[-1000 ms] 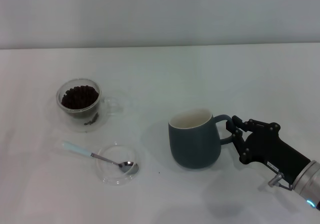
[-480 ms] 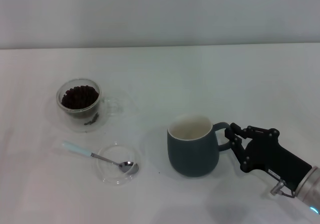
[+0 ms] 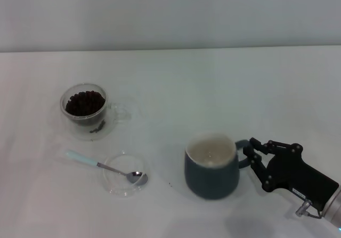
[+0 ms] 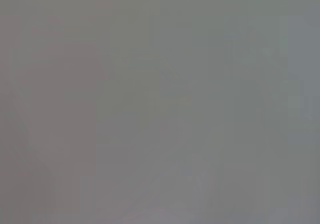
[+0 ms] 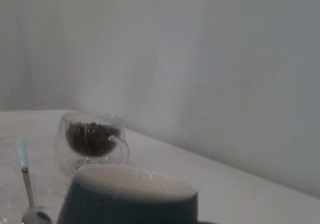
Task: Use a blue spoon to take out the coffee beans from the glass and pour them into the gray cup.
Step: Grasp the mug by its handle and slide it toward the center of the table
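The gray cup (image 3: pixel 211 174) stands near the table's front, right of centre, its cream inside showing. My right gripper (image 3: pixel 252 158) is at its right side, shut on the loop handle. The glass (image 3: pixel 84 111) holding the coffee beans (image 3: pixel 84 103) stands at the far left. In front of it lies the blue spoon (image 3: pixel 101 166), bowl resting in a clear saucer and pale handle pointing left. The right wrist view looks over the gray cup's rim (image 5: pixel 132 181) toward the glass (image 5: pixel 92 140), the beans (image 5: pixel 91 135) and the spoon (image 5: pixel 26 181). The left gripper shows in no view.
A flat clear glass saucer (image 3: pixel 110 183) sits front left under the spoon's bowl. A few loose beans lie at the glass's foot (image 3: pixel 96 128). A grey wall rises behind the white table. The left wrist view is plain grey.
The gray cup has slid toward the table's front and a little to the right, together with my right gripper on its handle. The glass, spoon and saucer have stayed put.
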Action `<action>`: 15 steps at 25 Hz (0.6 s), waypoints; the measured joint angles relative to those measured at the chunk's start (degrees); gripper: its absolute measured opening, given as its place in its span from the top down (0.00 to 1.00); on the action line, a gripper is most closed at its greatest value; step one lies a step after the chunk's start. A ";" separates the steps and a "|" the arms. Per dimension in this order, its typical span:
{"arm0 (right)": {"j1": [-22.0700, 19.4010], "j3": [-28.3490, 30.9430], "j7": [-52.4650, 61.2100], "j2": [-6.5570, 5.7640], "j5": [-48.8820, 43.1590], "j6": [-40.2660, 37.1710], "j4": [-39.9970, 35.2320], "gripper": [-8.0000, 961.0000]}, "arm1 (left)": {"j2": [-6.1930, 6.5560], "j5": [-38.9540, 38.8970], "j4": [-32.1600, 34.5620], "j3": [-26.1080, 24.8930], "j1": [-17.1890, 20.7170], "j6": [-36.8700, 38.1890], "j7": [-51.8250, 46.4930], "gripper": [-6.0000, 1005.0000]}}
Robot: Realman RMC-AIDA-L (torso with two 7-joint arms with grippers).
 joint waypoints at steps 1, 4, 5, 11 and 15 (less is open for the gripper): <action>0.01 0.00 0.00 0.00 -0.02 0.08 0.30 0.86 | 0.00 0.00 0.00 0.02 -0.02 0.00 0.00 0.13; 0.05 0.00 0.00 0.00 -0.02 0.19 0.82 0.85 | 0.00 0.00 0.00 0.07 -0.07 0.00 0.00 0.13; 0.03 0.00 0.00 0.00 -0.02 0.25 0.95 0.85 | -0.01 0.00 0.00 0.07 -0.06 0.00 0.00 0.13; -0.12 0.21 0.14 0.00 -0.32 0.23 1.57 0.80 | -0.13 0.00 0.00 0.00 0.00 0.00 0.00 0.13; -0.34 0.61 0.34 -0.06 -0.31 -0.01 1.60 0.70 | -0.18 0.00 0.00 0.00 0.18 0.00 0.00 0.13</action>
